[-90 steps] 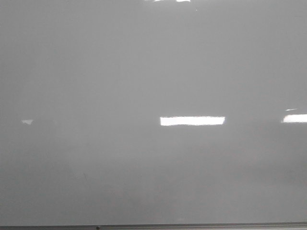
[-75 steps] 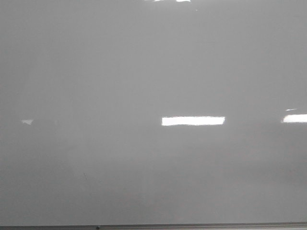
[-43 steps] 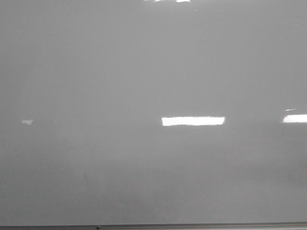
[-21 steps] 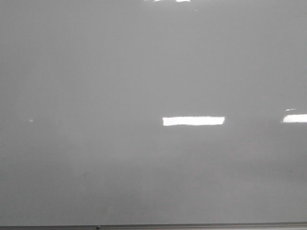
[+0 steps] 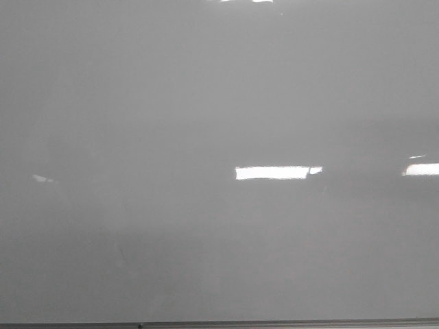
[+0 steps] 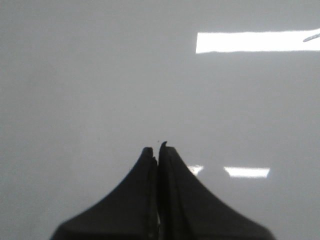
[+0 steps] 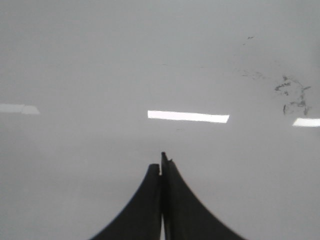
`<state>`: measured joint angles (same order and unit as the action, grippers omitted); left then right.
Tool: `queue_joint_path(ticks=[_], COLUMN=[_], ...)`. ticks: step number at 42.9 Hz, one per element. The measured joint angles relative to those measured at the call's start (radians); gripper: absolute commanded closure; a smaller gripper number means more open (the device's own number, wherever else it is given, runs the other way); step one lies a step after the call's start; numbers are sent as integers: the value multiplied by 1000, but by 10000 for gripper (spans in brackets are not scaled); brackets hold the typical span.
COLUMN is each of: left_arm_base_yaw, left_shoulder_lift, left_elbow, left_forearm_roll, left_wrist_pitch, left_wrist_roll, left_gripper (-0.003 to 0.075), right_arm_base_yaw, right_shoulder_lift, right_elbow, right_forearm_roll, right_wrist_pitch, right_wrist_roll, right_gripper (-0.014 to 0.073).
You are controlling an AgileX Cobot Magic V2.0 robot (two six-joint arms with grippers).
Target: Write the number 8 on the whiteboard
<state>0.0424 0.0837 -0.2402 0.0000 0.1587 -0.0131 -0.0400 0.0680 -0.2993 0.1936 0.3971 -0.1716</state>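
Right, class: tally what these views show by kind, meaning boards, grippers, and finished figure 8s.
Whiteboard: 1
Grippers: 2, the left gripper and the right gripper, both with jaws together
Finished figure 8s: 0
Total: 3

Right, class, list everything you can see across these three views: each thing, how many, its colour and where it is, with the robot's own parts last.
whiteboard: one, glossy pale grey, fills every view; no 8 drawn on it.
bottom edge: one, thin grey metal strip, along the base of the board in the front view.
light reflections: several, bright white bars, mid-height on the board.
smudges: one patch, faint dark grey marks on the board, seen only in the right wrist view.
left tool: one, black, fingers pressed together, facing the board.
right tool: one, black, fingers pressed together, facing the board.
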Motion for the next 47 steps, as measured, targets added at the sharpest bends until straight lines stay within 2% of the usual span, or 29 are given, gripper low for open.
queue_joint_path(ticks=[6,11,13,15,17,20,24,27,30,39,47], left_arm_base_yaw=[0,0,0,0,0,0,0,0,0,0,0], left_shoulder_lift=[146,231,250,264,268,268,268,268,268,295,518], left_elbow=[-62,-71,-71,-71,-71,-71,-71,-71,-71,-71,-103], left_forearm_roll=[0,0,0,0,0,0,0,0,0,-30,-34], left_wrist_pitch=[107,132,136,141,145,146,146,146,146,106,111], left_wrist_roll=[0,0,0,0,0,0,0,0,0,0,2], left_gripper=[741,736,710,655,562,395,223,158,155,156,156], right_arm_base_yaw=[0,0,0,0,0,0,0,0,0,0,0], right_shoulder_lift=[134,224,250,265,273,274,274,274,274,276,276], right_elbow=[-81,-103,-103,-103,-103,-103,-103,-103,-103,-103,-103], right_forearm_roll=[4,4,4,4,4,4,4,4,4,4,4], right_wrist_pitch=[28,22,20,20,20,18,18,18,18,18,18], right_wrist_roll=[0,0,0,0,0,0,0,0,0,2,2], right_gripper=[652,648,632,596,538,391,195,94,62,67,67])
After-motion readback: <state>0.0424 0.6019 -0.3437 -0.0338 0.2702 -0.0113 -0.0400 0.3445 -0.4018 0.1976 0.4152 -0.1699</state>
